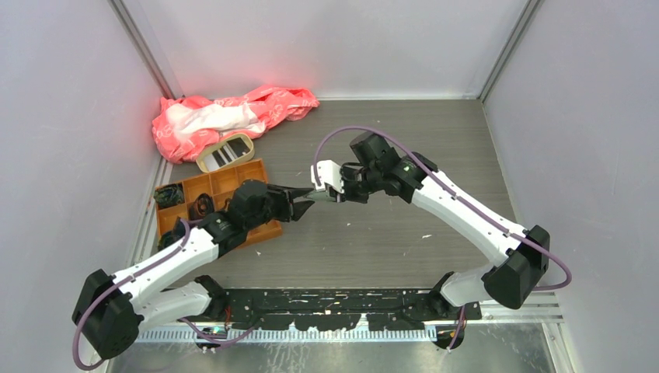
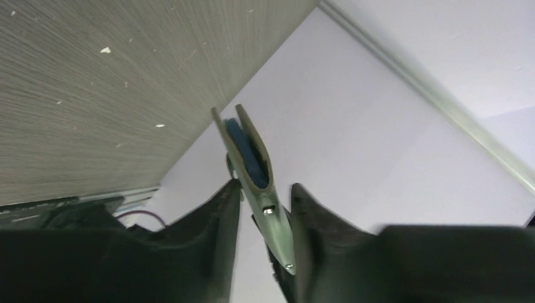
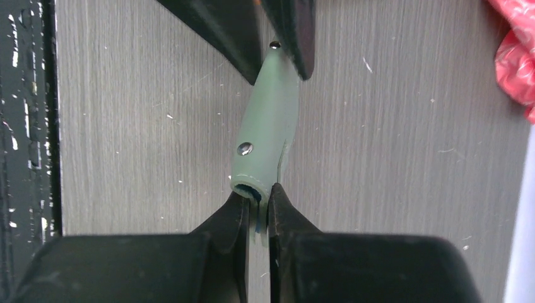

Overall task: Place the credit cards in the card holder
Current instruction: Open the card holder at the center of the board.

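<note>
You are holding the card holder (image 3: 268, 120) up in the air, just off the middle of the table (image 1: 404, 233) toward 9 o'clock in the top view. Both arms are meeting there, nose to nose.

Your left gripper (image 2: 265, 185) is opening around one end of the card holder. Its jaws are standing clear of the green sides, one on each side. In the left wrist view the far end is gaping a little, and the blue inside is showing.

Your right gripper (image 3: 257, 191) is pinching the other end. Its jaws are almost pressed together, and they seem to be nipping a thin blue edge that is peeking out of the green cover. I am guessing you are trying to pull the card holder open.

The credit cards (image 1: 227, 153) are not going in yet. Dark and pale strips are lying in the beige tray (image 1: 200, 161) toward 10 o'clock, and I am taking these to be the cards. They are too small to count. The orange tray (image 1: 221, 185) is sitting just below it, toward 9 o'clock, under your left arm. A pink bag (image 1: 225, 116) is lying toward 11 o'clock.

So the job is only starting. No card is showing in the blue pockets, though I am not seeing deep inside. The opening, the picking up of each card and the sliding in are all waiting to be done.
</note>
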`<action>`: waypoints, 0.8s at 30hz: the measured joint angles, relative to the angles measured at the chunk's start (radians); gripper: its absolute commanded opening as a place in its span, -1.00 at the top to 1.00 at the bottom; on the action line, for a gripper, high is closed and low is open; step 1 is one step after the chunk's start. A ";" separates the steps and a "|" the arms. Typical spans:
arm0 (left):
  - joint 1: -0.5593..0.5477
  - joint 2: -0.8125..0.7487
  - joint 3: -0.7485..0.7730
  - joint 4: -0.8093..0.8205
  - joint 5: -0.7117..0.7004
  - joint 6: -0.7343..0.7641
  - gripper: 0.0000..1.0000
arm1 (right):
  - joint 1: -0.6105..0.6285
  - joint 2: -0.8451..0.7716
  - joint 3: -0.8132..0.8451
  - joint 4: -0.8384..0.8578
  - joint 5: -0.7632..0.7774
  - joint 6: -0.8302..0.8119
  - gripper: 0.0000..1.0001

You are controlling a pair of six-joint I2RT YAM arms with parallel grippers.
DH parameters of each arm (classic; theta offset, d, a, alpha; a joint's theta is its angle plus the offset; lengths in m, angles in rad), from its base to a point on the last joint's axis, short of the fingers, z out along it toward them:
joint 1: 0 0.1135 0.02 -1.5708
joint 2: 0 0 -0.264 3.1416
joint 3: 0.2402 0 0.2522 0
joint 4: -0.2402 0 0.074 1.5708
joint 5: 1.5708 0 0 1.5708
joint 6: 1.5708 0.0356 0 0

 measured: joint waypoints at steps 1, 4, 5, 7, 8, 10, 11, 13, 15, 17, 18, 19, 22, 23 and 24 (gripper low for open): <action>0.000 -0.008 -0.011 0.007 -0.004 0.006 -0.19 | -0.001 0.000 0.000 -0.001 0.005 0.007 0.98; 0.000 -0.045 -0.061 0.052 -0.039 0.022 -0.59 | -0.024 0.000 0.000 -0.010 -0.002 0.046 0.98; 0.000 -0.059 -0.074 0.061 -0.049 0.044 -0.66 | -0.040 0.000 0.001 -0.018 -0.018 0.056 0.98; 0.000 -0.095 -0.095 0.073 -0.063 0.114 -0.72 | -0.080 0.004 0.010 -0.055 -0.060 0.064 0.98; 0.000 -0.116 -0.105 0.082 -0.068 0.155 -0.75 | -0.105 0.007 0.018 -0.082 -0.088 0.060 0.98; 0.000 -0.177 -0.137 0.123 -0.079 0.303 -0.76 | -0.141 0.018 0.037 -0.154 -0.138 0.028 0.98; 0.000 -0.212 -0.157 0.153 -0.079 0.390 -0.77 | -0.159 0.027 0.053 -0.210 -0.161 0.000 0.98; 0.000 -0.288 -0.200 0.215 -0.069 0.577 -0.77 | -0.177 0.055 0.089 -0.331 -0.206 -0.059 0.98; 0.000 -0.344 -0.233 0.270 -0.035 0.752 -0.81 | -0.175 0.094 0.122 -0.438 -0.249 -0.107 0.98; 0.000 -0.370 -0.246 0.307 0.023 0.909 -0.81 | -0.174 0.151 0.160 -0.546 -0.301 -0.153 0.98; 0.000 -0.371 -0.247 0.323 0.054 0.977 -0.81 | -0.172 0.186 0.181 -0.599 -0.326 -0.171 0.98; 0.000 -0.367 -0.247 0.342 0.089 1.034 -0.79 | -0.171 0.211 0.195 -0.628 -0.344 -0.180 0.98; -0.004 -0.319 -0.246 0.406 0.190 1.166 -0.75 | -0.171 0.282 0.230 -0.701 -0.410 -0.199 0.98; -0.011 -0.288 -0.246 0.438 0.223 1.203 -0.74 | -0.171 0.298 0.235 -0.718 -0.436 -0.204 0.98; -0.019 -0.266 -0.246 0.467 0.246 1.226 -0.72 | -0.171 0.308 0.238 -0.729 -0.454 -0.208 0.98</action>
